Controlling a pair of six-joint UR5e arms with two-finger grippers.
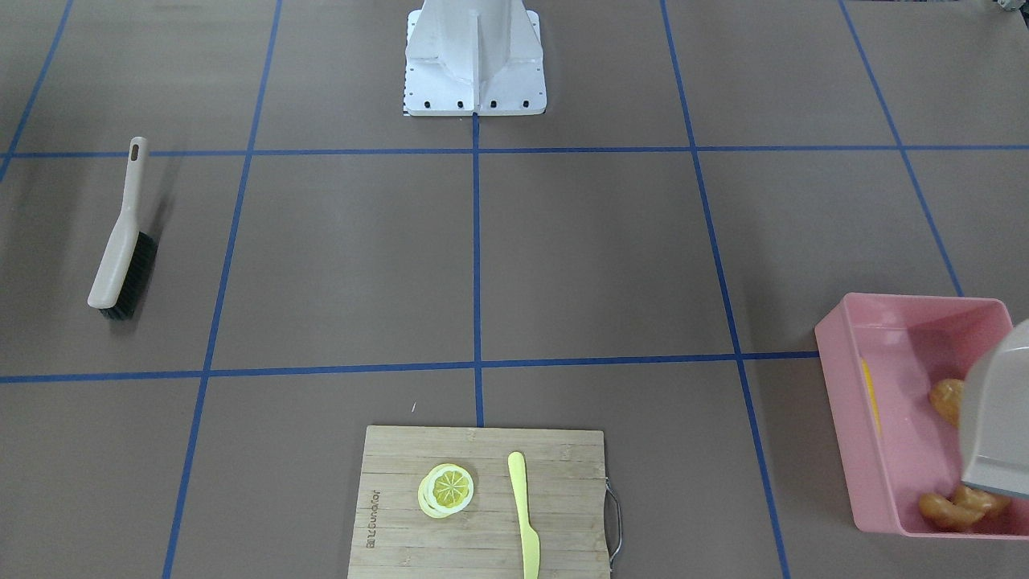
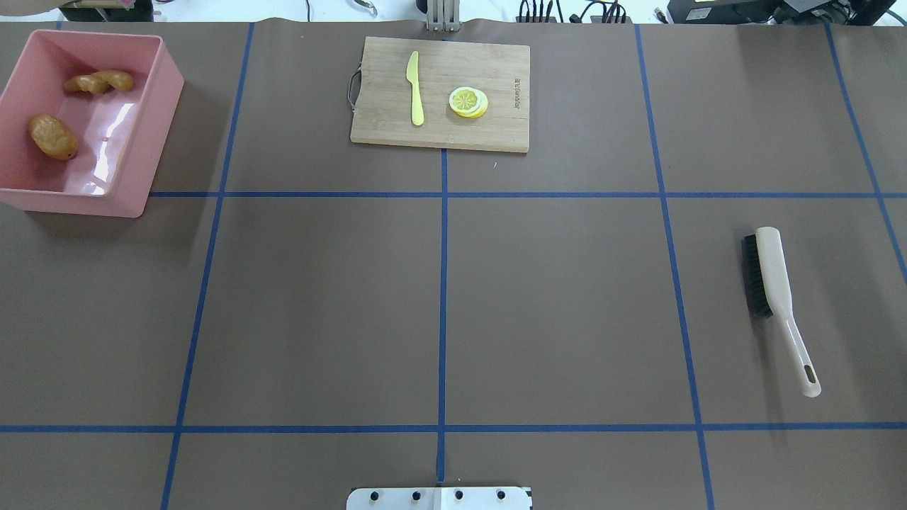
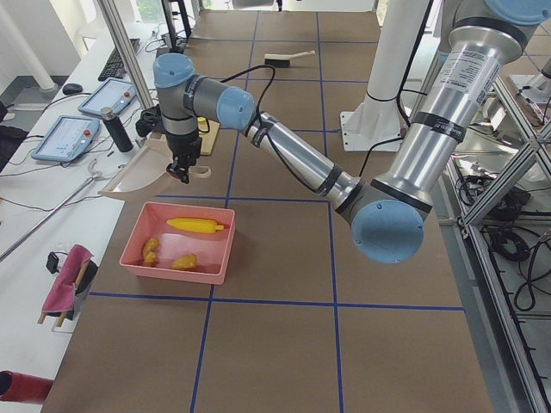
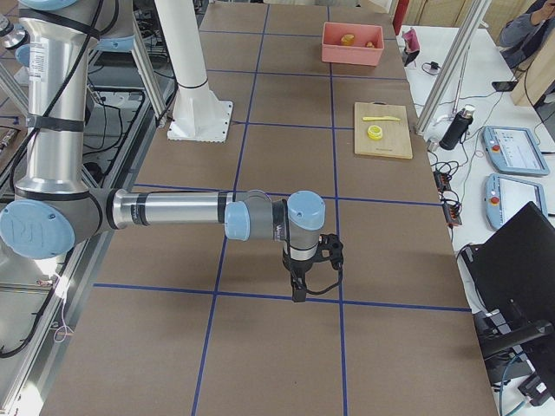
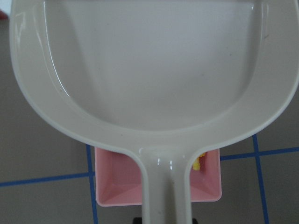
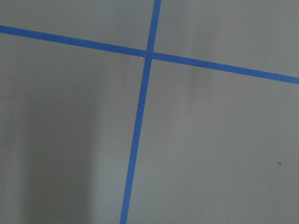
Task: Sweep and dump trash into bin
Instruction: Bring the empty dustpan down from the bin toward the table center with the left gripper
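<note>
Beneath the left jaws, clenched on the dustpan [image 5: 154, 70], trash [image 2: 53, 137] in the bin [image 2: 161, 131]; right jaws open and empty.

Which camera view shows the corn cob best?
Exterior left: the corn cob lies whole in the pink bin. Front-facing shows a yellow sliver by the bin wall; the left wrist a speck under the dustpan; the rest show none of it.

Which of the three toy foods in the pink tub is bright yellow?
The corn cob, long and straight, lying by the bin wall on the table-centre side. The potato and the ginger root are both brownish and lumpy.
</note>
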